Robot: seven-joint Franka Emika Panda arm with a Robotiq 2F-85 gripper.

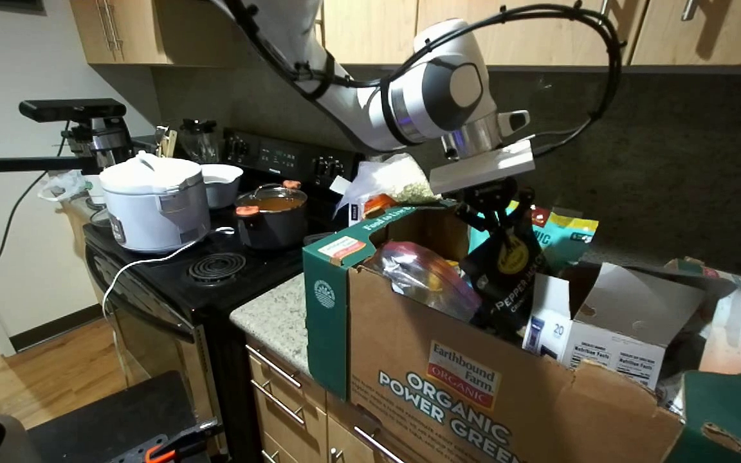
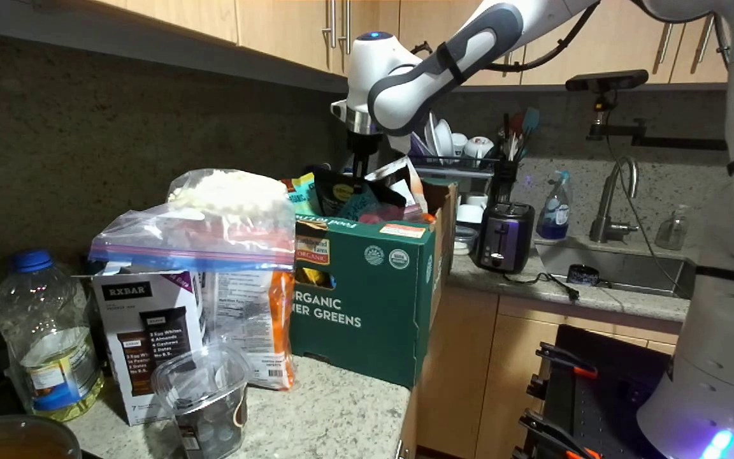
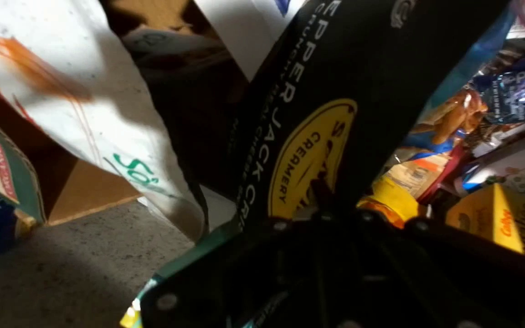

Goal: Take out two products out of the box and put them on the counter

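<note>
Gripper (image 1: 507,228), black and two-fingered, points down at a slant over the mouth of the box, clenched on a glossy black bag (image 1: 515,283) lettered PEPPER JACK beside a yellow oval. The bag is tilted; its top shows above the near rim of a large brown cardboard box with green ends (image 1: 402,315), and its bottom is hidden among the contents.

In an exterior view, a teal pouch with a yellow edge (image 1: 567,235) stands on the far side of the bag, a clear plastic zip bag with a reddish seal (image 1: 431,276) lies to its left, and an opened white cardboard carton (image 1: 615,354) sits to its right. Farther right in the box is a crinkly white bag with orange print (image 3: 62,95). The wrist view also shows a small yellow box (image 3: 501,223).

The large box stands on a grey speckled stone-look counter (image 2: 341,398). To its left in an exterior view, a clear zip bag of shredded white food (image 2: 227,197) sits over the top of a tall white RXBAR carton (image 2: 150,357), with a white pouch with an orange edge (image 2: 249,312) beside the carton and a clear plastic tub (image 2: 208,398) nearer. A dark toaster (image 2: 505,236) stands to the far right.

In an exterior view, left of the counter, a black stove top (image 1: 171,283) bears a white rice cooker (image 1: 155,215) and a dark pot with orange handles (image 1: 271,228).
</note>
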